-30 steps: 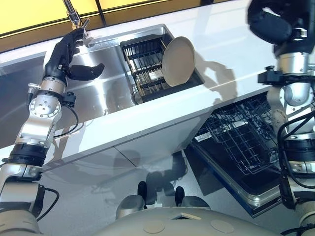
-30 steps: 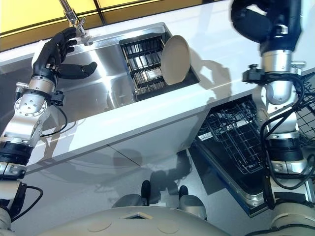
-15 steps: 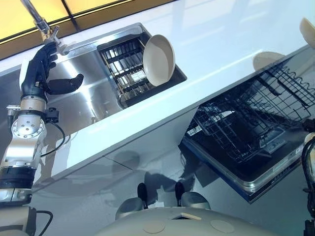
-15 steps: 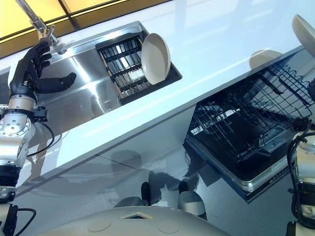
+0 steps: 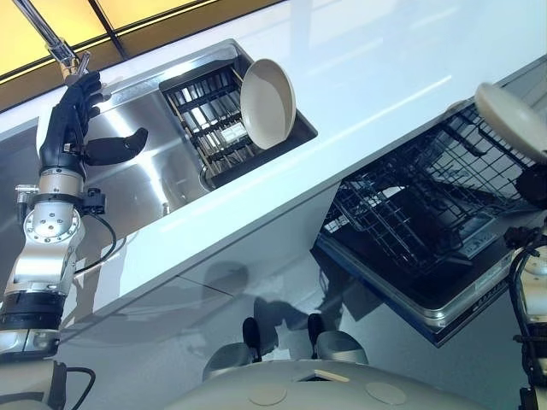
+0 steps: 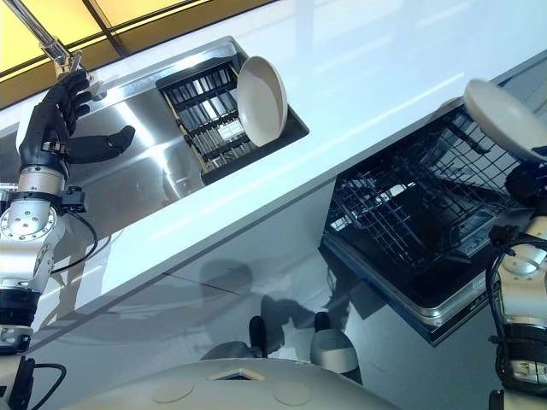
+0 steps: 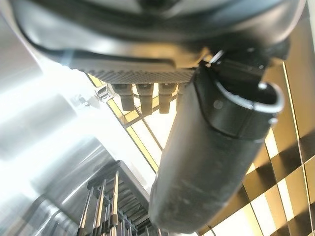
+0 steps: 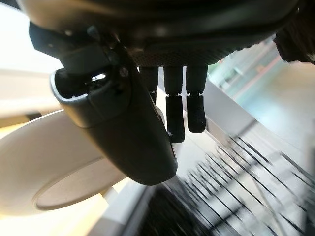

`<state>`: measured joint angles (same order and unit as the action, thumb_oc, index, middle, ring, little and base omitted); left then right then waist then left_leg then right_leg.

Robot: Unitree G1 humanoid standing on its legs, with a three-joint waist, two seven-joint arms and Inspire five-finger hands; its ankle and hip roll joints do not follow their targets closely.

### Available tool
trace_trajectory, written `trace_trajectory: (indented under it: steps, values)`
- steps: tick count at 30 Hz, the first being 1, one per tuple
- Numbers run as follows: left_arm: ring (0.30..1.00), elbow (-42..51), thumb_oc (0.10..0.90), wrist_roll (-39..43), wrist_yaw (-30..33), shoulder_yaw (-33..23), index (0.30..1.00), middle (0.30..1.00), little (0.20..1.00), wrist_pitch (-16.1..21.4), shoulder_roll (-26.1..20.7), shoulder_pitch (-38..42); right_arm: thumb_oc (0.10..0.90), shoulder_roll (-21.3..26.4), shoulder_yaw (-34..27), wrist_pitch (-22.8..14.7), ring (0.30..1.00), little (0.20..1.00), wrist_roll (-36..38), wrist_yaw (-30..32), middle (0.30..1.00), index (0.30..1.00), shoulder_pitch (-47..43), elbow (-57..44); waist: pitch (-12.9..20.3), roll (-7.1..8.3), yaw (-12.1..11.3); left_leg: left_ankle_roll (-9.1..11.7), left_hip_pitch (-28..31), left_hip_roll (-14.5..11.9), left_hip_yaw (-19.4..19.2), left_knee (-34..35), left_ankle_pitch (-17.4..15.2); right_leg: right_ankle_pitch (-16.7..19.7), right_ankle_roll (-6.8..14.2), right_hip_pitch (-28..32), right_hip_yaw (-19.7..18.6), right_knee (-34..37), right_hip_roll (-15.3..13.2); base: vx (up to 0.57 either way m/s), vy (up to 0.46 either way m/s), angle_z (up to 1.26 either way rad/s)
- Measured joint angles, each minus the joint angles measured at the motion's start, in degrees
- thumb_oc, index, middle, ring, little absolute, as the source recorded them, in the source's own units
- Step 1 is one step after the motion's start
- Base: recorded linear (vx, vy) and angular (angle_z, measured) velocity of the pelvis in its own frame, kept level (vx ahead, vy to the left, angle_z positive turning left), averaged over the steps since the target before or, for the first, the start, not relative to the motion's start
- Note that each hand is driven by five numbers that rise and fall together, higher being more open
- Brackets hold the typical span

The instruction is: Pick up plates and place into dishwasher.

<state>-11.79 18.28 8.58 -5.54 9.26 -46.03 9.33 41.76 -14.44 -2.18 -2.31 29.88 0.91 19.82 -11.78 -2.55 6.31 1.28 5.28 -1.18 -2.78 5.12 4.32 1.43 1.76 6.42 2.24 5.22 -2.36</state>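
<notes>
A cream plate [image 6: 502, 106] hangs at the far right above the open dishwasher's wire rack [image 6: 410, 218], with my right hand [image 6: 528, 181] shut on it from below. In the right wrist view the thumb [image 8: 125, 130] lies across the plate [image 8: 54, 167] and the fingers [image 8: 183, 105] curl behind its rim. A second cream plate [image 5: 267, 103] stands on edge in the dark dish rack [image 5: 214, 111] set in the sink. My left hand [image 5: 63, 141] hovers over the sink's left part, open with its thumb spread and holding nothing.
The steel sink [image 5: 162, 166] has a faucet [image 5: 49, 40] at its back left, close to my left hand's fingertips. A white counter [image 5: 376, 73] runs between the sink and the dishwasher. The dishwasher's door [image 5: 410, 295] juts out low at the right.
The camera has swung to the right. My right hand has come down with the plate from the upper right to just above the dishwasher rack. The left hand stays over the sink.
</notes>
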Motion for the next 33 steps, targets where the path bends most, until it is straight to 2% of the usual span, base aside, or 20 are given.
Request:
trace_trajectory:
  steps: [5, 9, 12, 15, 24, 30, 33]
  values:
    - [0.900, 0.0, 0.800, 0.1, 0.1, 0.0, 0.900, 0.900, 0.900, 0.0, 0.0, 0.2, 0.100, -0.1, 4.1, 1.2, 0.300, 0.200, 1.4, -1.6, 0.300, 0.300, -0.4, 5.2, -0.8, -0.49, -0.5, 0.1, -1.1, 0.1, 0.9, 0.0, 0.3, 0.0, 0.0, -0.5, 1.0, 0.0, 0.1, -0.04, -0.076, 0.10]
    - [0.900, 0.0, 0.800, 0.1, 0.1, 0.9, 0.900, 0.900, 0.900, 0.0, 0.0, 1.3, 0.100, -0.1, 6.5, 4.9, 0.300, 0.200, 7.6, -3.0, 0.300, 0.300, -4.0, 9.7, -2.9, -0.49, -1.5, 0.3, -1.8, 0.2, 2.0, 0.0, 0.8, 0.0, 0.0, -0.8, 2.0, 0.0, 0.2, -0.05, -0.068, 0.14]
    - [0.900, 0.0, 0.800, 0.2, 0.0, 1.8, 0.900, 0.900, 0.900, 0.0, -0.1, 2.6, 0.100, -1.0, 6.5, 6.0, 0.300, 0.200, 16.2, -2.9, 0.300, 0.300, -8.3, 15.9, -4.8, -0.48, -2.4, 0.4, -2.6, 0.2, 3.7, -0.1, 1.4, 0.0, -0.1, -0.7, 3.5, 0.0, 0.3, -0.02, -0.067, 0.26]
    - [0.900, 0.0, 0.800, 0.2, -0.1, 2.7, 0.900, 0.900, 0.900, 0.1, -0.1, 2.7, 0.100, -2.4, 6.5, 6.1, 0.300, 0.200, 19.3, -2.6, 0.300, 0.300, -10.0, 18.3, -5.3, -0.48, -3.6, 0.5, -3.0, 0.2, 4.5, -0.1, 1.6, 0.0, -0.1, -0.8, 4.6, 0.0, 0.3, -0.01, -0.060, 0.16]
    - [0.900, 0.1, 0.800, 0.2, -1.6, 3.6, 0.900, 0.900, 0.900, 0.1, -1.7, 4.2, 0.100, -2.7, 8.5, 6.4, 0.300, 0.200, 19.6, -2.3, 0.300, 0.300, -14.2, 20.1, -7.3, 0.07, -5.9, 0.6, -3.4, 0.3, 6.1, -0.1, 2.4, 0.0, -0.1, -0.3, 6.1, 0.0, 0.3, -0.03, -0.049, 0.11]
    - [0.900, 0.1, 0.800, 0.2, -1.8, 5.8, 0.900, 0.900, 0.900, 0.2, -3.4, 6.8, 0.100, -2.4, 9.8, 10.1, 0.300, 0.200, 21.9, -2.0, 0.300, 0.300, -20.3, 27.1, -7.5, 0.23, -6.7, 0.7, -5.0, 0.2, 6.4, -0.1, 3.0, 0.0, -0.2, -1.4, 6.5, 0.0, 0.6, -0.04, -0.041, 0.08]
    - [0.900, 0.1, 0.800, 0.2, -2.6, 6.6, 0.900, 0.900, 0.900, 0.9, -4.7, 8.3, 0.100, -1.3, 10.6, 12.0, 0.300, 0.200, 21.3, -1.9, 0.300, 0.300, -23.3, 28.5, -9.4, 0.44, -6.8, 0.8, -5.0, 0.1, 6.4, -0.1, 3.1, 0.1, -0.2, -1.3, 6.6, 0.0, 0.7, -0.01, -0.012, 0.02]
